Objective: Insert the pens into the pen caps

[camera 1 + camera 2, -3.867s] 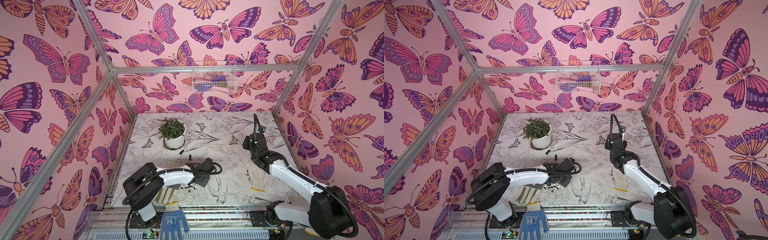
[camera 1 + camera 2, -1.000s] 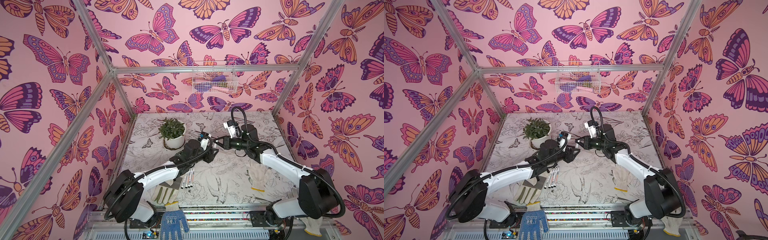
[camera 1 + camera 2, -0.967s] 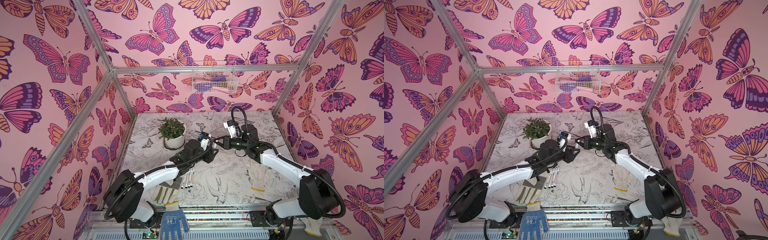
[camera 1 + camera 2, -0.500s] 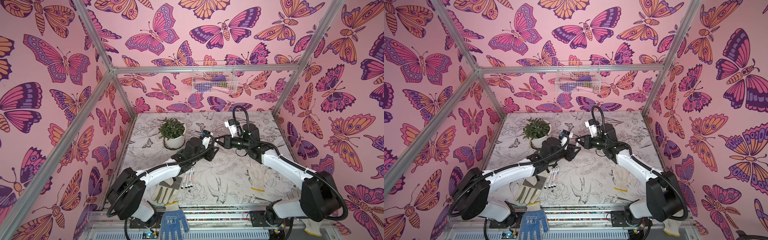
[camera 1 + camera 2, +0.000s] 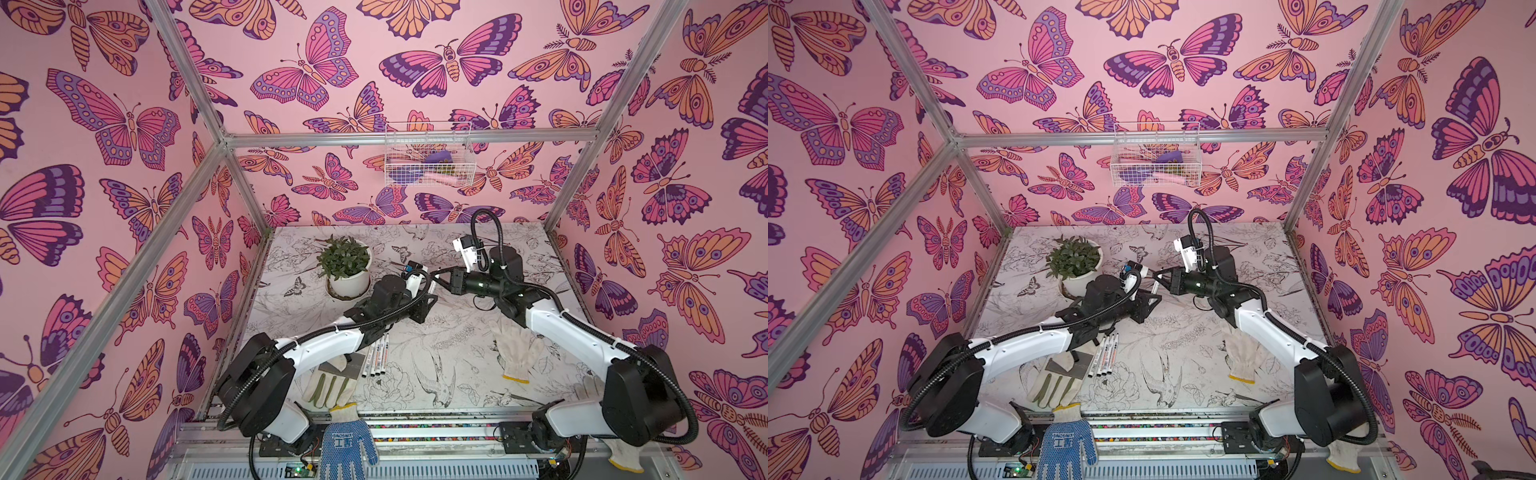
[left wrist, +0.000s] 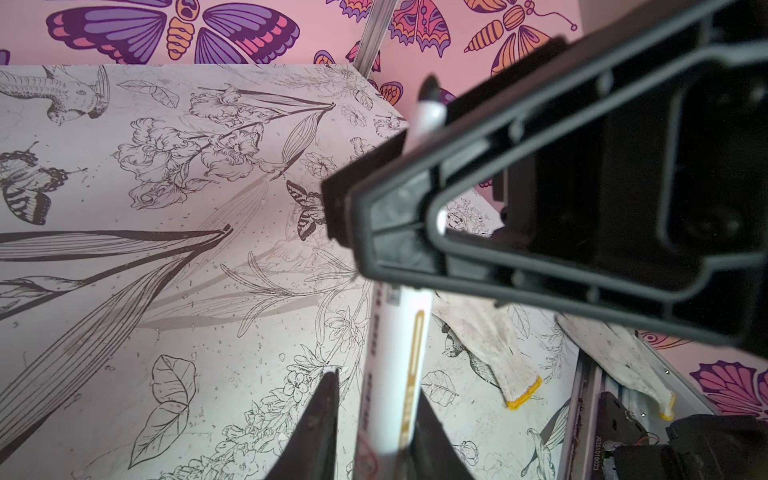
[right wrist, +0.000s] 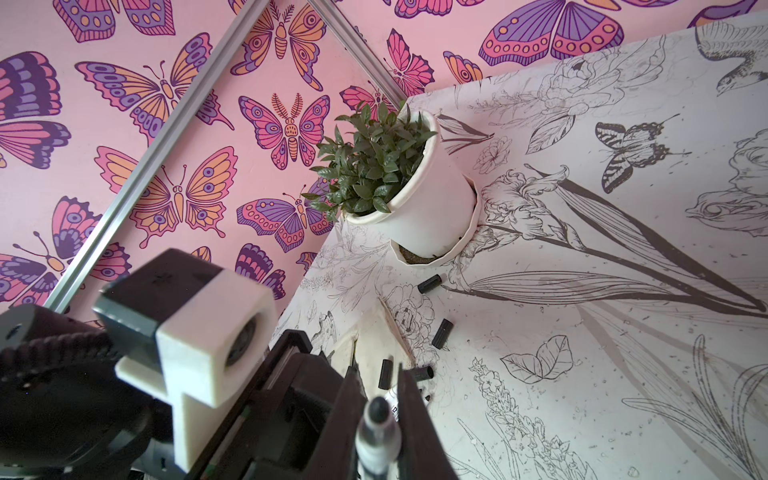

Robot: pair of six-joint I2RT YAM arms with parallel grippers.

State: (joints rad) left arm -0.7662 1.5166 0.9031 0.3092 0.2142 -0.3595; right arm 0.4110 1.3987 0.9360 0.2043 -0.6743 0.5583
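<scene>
Both grippers meet above the table's middle with one white pen (image 5: 1154, 287) between them. My right gripper (image 7: 377, 370) is shut on that pen (image 7: 378, 440) just behind its dark tip. In the left wrist view its fingers (image 6: 498, 187) cross in front. My left gripper (image 6: 376, 382) has narrowed round the pen's (image 6: 395, 332) tail end. One finger is against the pen and a thin gap shows at the other. Several pens (image 5: 376, 357) lie side by side near the front left. Several black pen caps (image 7: 441, 333) lie scattered by the plant pot.
A potted plant (image 5: 347, 266) stands at the back left. A white glove (image 5: 513, 349) lies right of centre. A glove with a grey patch (image 5: 332, 382) lies front left. A blue dotted glove (image 5: 347, 449) hangs over the front rail. A wire basket (image 5: 428, 153) hangs on the back wall.
Both arms came from the front of the table to meet mid-air. Over the last second my left jaws have closed in round the pen's tail. The right grip is unchanged.
</scene>
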